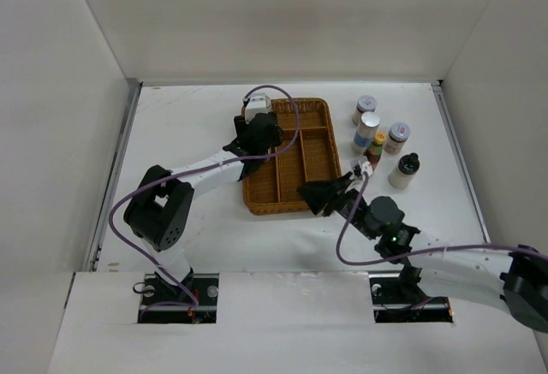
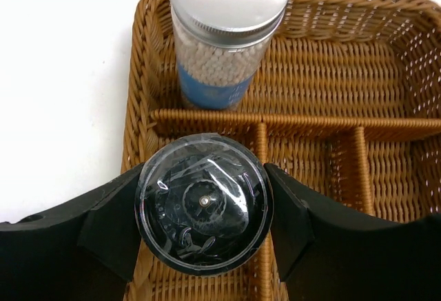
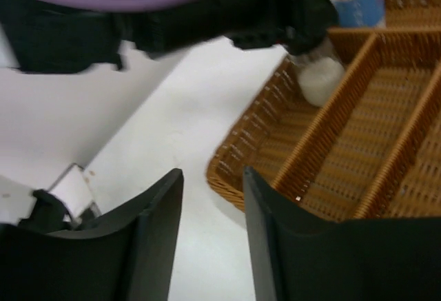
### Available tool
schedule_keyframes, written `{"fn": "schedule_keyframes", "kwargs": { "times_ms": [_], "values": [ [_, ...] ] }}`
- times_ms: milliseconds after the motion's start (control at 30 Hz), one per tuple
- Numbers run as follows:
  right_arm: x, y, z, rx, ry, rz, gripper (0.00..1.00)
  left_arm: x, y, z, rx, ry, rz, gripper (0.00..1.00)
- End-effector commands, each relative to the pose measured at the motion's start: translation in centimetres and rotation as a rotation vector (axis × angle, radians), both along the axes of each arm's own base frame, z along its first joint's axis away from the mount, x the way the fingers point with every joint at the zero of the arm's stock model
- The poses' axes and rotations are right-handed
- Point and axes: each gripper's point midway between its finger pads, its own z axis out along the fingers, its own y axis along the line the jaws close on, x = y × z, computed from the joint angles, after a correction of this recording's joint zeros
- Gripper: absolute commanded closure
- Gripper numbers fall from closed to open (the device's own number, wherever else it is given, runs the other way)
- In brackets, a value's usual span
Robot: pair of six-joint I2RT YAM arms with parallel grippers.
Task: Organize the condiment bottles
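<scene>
Could read no brand or word anywhere. Made out a blue label on the silver-capped jar (image 2: 220,39), which was filled with small pale grains, but found its pale print too blurred to read. Found the labels just as unreadable, being too small in the top view, on the five standing on the table (image 1: 188,117) right of the wicker tray (image 1: 317,158): a silver-capped shaker (image 1: 366,109), a taller silver-capped shaker (image 1: 366,131), a red sauce bottle (image 1: 376,148) with a yellow cap, a pale-capped jar (image 1: 397,138) and, nearest, a black-capped white bottle (image 1: 404,171). Found the left gripper (image 2: 201,211) clamped on the clear-lidded bottle (image 2: 204,194), with black fingers (image 2: 110,229) pressed to either side of the round lid and crinkled film visible through it. Placed that bottle over a left-hand compartment of the tray, on the near side of the divider behind which the silver-capped jar stood in the far-left compartment. Could not tell whether its base touched the tray floor. Caught its white body in the right wrist view, below the left gripper. Traced the left arm from its base to a raised elbow at the left, then along a forearm stretched toward the tray's far-left corner. Traced the right arm low across the near right of the table, reaching leftward. Found the right gripper (image 3: 212,184) near the tray's near-right corner, fingers parted by a modest gap and holding nothing.
</scene>
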Motion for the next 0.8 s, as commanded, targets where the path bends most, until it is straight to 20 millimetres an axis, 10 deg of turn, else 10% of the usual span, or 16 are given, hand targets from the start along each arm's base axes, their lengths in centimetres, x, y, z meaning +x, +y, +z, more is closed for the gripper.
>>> {"fn": "schedule_keyframes", "kwargs": {
  "times_ms": [0, 133, 333, 467, 600, 767],
  "values": [
    [-0.6, -1.6, 3.6, 0.074, -0.106, -0.053, 0.49, 1.5, -0.7, 4.0, -0.056, -0.127, 0.023, 0.42],
    [-0.7, -3.4, 6.2, 0.127, -0.150, -0.122, 0.35, 1.1, -0.4, 4.3, -0.056, -0.134, 0.030, 0.14],
    [-0.5, -7.1, 11.6, 0.167, -0.188, -0.252, 0.26, -0.5, 0.3, 9.2, -0.102, -0.232, 0.031, 0.02],
    [0.8, -11.1, 13.8, 0.219, -0.191, -0.413, 0.54, -1.7, -0.3, 13.5, -0.155, -0.341, 0.000, 0.06],
    [2.3, -13.3, 14.4, 0.176, -0.151, -0.529, 0.83, -3.6, -5.5, 15.2, -0.208, -0.376, -0.155, 0.37],
    [3.5, -18.9, 16.1, 0.195, -0.147, -0.758, 0.70, -6.2, -16.2, 14.6, -0.281, -0.348, -0.434, 0.43]
  ]
}}
